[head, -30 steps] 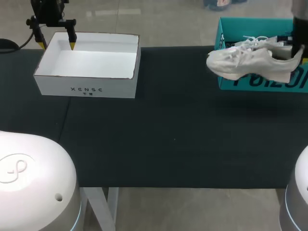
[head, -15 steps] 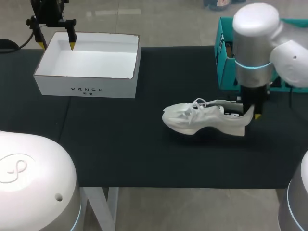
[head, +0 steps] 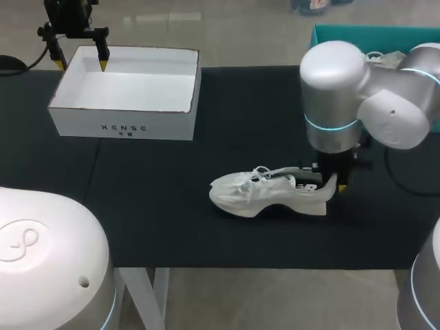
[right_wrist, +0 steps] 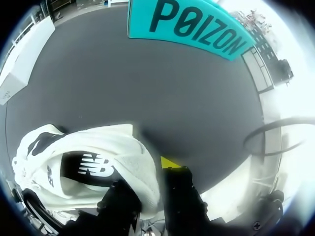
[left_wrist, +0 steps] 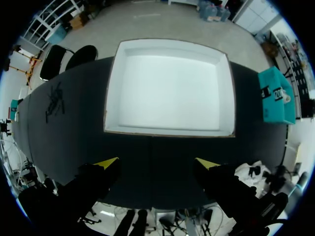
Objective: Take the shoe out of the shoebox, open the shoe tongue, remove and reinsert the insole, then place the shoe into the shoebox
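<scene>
A white sneaker (head: 265, 194) lies low over the black table, toe to the left; whether its sole touches the table is unclear. My right gripper (head: 335, 183) is shut on the heel collar. In the right wrist view the sneaker (right_wrist: 83, 162) fills the space by the gripper (right_wrist: 147, 171), the heel pinched between the fingers (right_wrist: 178, 189). The teal shoebox (head: 344, 33) stands at the back right, and ahead of the gripper as the teal shoebox (right_wrist: 192, 24). My left gripper (head: 81, 65) hangs open over the far left rim of a white box (head: 124, 128); this gripper (left_wrist: 156, 163) grips nothing.
The white box (left_wrist: 167, 132) is open-topped and looks empty inside. Bare black table lies between the white box and the sneaker. My right arm's large joints (head: 371, 103) hang over the table's right side, hiding part of the teal shoebox.
The right arm has carried the sneaker from over the teal shoebox down and leftward to the table's front middle. The left arm has kept still.
</scene>
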Controlling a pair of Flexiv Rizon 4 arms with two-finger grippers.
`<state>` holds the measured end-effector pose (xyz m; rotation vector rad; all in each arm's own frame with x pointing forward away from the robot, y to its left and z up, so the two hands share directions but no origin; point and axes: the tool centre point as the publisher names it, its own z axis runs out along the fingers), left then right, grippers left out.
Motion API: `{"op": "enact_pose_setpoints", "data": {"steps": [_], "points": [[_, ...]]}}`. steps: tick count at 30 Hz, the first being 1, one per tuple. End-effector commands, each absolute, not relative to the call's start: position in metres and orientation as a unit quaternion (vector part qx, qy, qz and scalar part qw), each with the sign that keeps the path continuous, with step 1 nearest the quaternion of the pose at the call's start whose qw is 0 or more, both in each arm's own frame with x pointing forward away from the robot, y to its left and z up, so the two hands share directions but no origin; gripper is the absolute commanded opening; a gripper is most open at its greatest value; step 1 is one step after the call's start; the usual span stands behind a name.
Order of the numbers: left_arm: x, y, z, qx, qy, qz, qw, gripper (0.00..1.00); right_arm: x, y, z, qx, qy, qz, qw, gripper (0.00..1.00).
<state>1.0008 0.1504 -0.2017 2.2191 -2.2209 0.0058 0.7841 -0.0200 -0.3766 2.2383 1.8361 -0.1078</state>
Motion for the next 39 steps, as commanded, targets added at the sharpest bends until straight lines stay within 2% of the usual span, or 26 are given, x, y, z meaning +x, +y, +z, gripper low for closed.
{"op": "enact_pose_setpoints", "data": {"steps": [1, 2, 3, 4, 10, 11, 13, 16, 31, 36, 39], "points": [[1.0, 0.15, -0.201, 0.707, -0.707, 0.001, 0.001, 1.0, 0.793, -0.003, -0.395, 0.776, 0.616, -0.036, 0.13, 0.0], [1.0, 0.15, -0.201, 0.707, -0.707, 0.001, 0.001, 1.0, 0.794, -0.003, -0.398, 0.778, 0.614, -0.036, 0.128, 0.0], [1.0, 0.15, -0.201, 0.707, -0.707, 0.001, 0.001, 1.0, 0.795, -0.003, -0.399, 0.776, 0.617, -0.038, 0.123, 0.56], [1.0, 0.15, -0.201, 0.707, -0.707, 0.001, 0.001, 1.0, 0.796, -0.004, -0.397, 0.779, 0.615, -0.041, 0.118, 1.0], [1.0, 0.15, -0.201, 0.707, -0.707, 0.001, 0.001, 1.0, 0.778, -0.011, -0.354, 0.702, 0.706, 0.035, 0.082, 1.0], [1.0, 0.15, -0.201, 0.707, -0.707, 0.001, 0.001, 1.0, 0.771, -0.011, -0.346, 0.649, 0.756, 0.073, 0.051, 1.0], [1.0, 0.15, -0.201, 0.707, -0.707, 0.001, 0.001, 1.0, 0.757, -0.015, -0.333, 0.538, 0.832, 0.125, 0.051, 1.0], [1.0, 0.15, -0.201, 0.707, -0.707, 0.001, 0.001, 1.0, 0.754, -0.034, -0.33, 0.342, 0.932, 0.114, -0.045, 1.0], [1.0, 0.15, -0.201, 0.707, -0.707, 0.001, 0.001, 1.0, 0.754, -0.034, -0.33, 0.342, 0.932, 0.114, -0.045, 1.0], [1.0, 0.15, -0.201, 0.707, -0.707, 0.001, 0.001, 1.0, 0.749, -0.036, -0.308, 0.045, 0.991, 0.022, 0.123, 1.0], [1.0, 0.15, -0.201, 0.707, -0.707, 0.001, 0.001, 1.0, 0.75, -0.045, -0.306, -0.056, 0.989, -0.005, 0.138, 1.0]]}}
